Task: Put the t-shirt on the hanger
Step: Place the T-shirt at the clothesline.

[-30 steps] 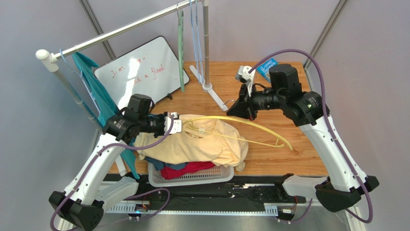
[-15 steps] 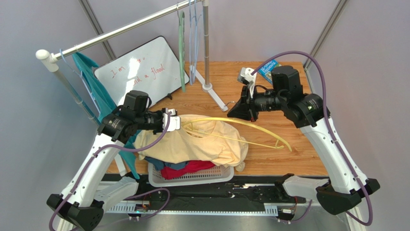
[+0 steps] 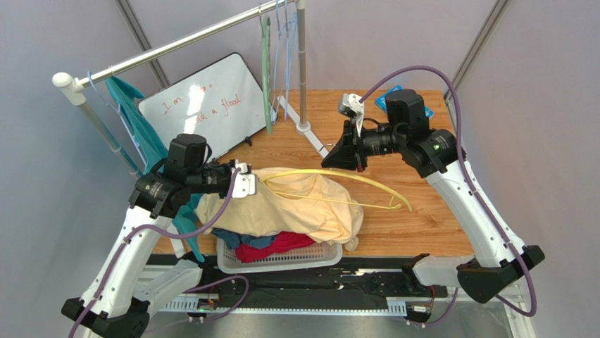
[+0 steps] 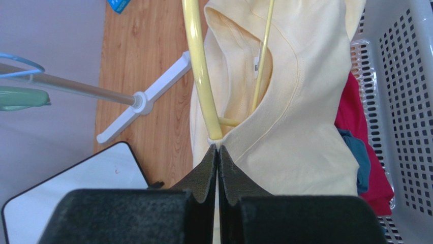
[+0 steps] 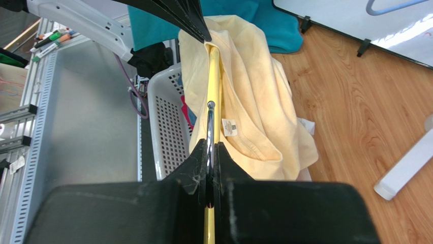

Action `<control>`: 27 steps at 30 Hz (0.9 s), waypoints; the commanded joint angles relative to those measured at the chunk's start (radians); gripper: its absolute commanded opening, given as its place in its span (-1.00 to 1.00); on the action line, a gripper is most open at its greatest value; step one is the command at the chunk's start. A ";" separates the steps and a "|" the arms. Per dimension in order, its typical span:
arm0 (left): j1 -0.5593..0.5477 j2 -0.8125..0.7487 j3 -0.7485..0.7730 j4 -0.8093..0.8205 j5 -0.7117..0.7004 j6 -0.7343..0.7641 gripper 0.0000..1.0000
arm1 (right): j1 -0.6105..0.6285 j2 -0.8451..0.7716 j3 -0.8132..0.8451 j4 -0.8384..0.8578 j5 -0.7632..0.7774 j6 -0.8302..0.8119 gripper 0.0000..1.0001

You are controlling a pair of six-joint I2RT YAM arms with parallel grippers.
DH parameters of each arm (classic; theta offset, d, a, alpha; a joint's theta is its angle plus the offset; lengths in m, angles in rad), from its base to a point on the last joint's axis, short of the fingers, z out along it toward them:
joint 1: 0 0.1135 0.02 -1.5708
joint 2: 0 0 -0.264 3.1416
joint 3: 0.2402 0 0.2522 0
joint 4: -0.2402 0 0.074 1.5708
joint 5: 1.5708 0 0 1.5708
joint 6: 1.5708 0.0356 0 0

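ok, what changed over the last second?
Both arms moved a little: the right gripper carried the hanger slightly left, its free end sliding toward the t-shirt; the left gripper drew the collar up. Both grips stayed shut; the t-shirt stayed draped over the basket.

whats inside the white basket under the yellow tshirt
A red garment and a blue garment show in the basket. The t-shirt covers the rest, so anything else inside is hidden.

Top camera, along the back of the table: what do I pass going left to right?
Teal garment → whiteboard → pale green hanger → light blue hangers → rack post → blue packet.
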 commanded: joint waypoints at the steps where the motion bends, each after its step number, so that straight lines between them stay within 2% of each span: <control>1: -0.005 -0.032 0.045 -0.002 0.079 0.019 -1.00 | 0.005 0.008 0.001 0.088 -0.085 0.046 -1.00; 12: -0.037 -0.034 0.062 0.016 0.090 -0.010 -1.00 | 0.074 0.085 -0.036 0.297 -0.105 0.162 -1.00; 27: -0.103 0.000 0.094 0.088 0.088 -0.065 -1.00 | 0.174 0.209 -0.005 0.418 -0.111 0.188 -1.00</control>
